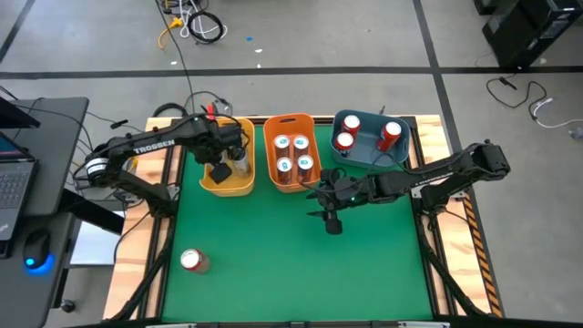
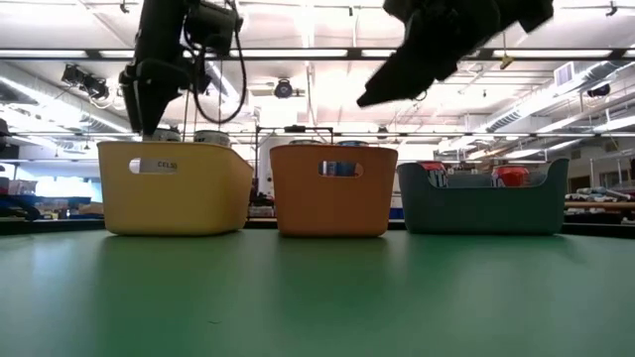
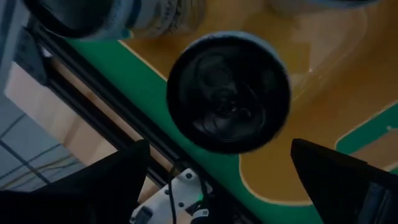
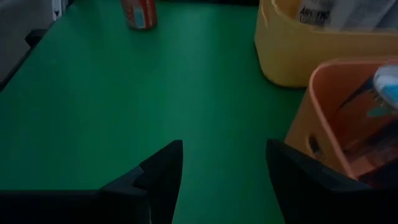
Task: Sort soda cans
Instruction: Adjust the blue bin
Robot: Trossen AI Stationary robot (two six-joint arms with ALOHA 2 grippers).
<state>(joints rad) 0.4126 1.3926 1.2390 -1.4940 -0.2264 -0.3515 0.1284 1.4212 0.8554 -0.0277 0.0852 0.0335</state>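
**Dark can dropped in yellow bin; one red can left on the mat**

We're at the release step. Our left gripper (image 1: 221, 169) hangs over the yellow bin (image 1: 242, 187), which sits at the far-left end of the bin row along the desk's far edge. In the left wrist view the fingers (image 3: 93, 186) stand spread wide with a dark can (image 3: 229, 92) seen end-on between and below them, not touching either finger. So we judge it's just been let go and sits inside the bin w/ other cans next to it; we can't tell from these views if it's fully settled.

Our right gripper (image 1: 330, 217) hovers above the green mat, just in front of the orange bin (image 1: 290, 123), near the desk's middle. Its fingers (image 4: 163, 173) are partly apart w/ nothing between them, only bare mat.

Where the cans are:
- orange bin, mid row: four white cans w/ blue marks (image 1: 291, 153)
- blue bin (image 1: 351, 117), right end of row: three red cans (image 1: 350, 131)
- one red can (image 1: 192, 261) lies alone near the desk's front-left corner, well apart from both arms.

Sorting looks nearly done; that red can is the only one we see outside a bin. Next move, as we judge it: left arm lifts clear of the yellow bin w/o clipping its rim, then one arm must reach the front-left corner, grip the can, and carry it across to the blue bin at the far right. It's a long haul, so a handover btw arms may be needed.
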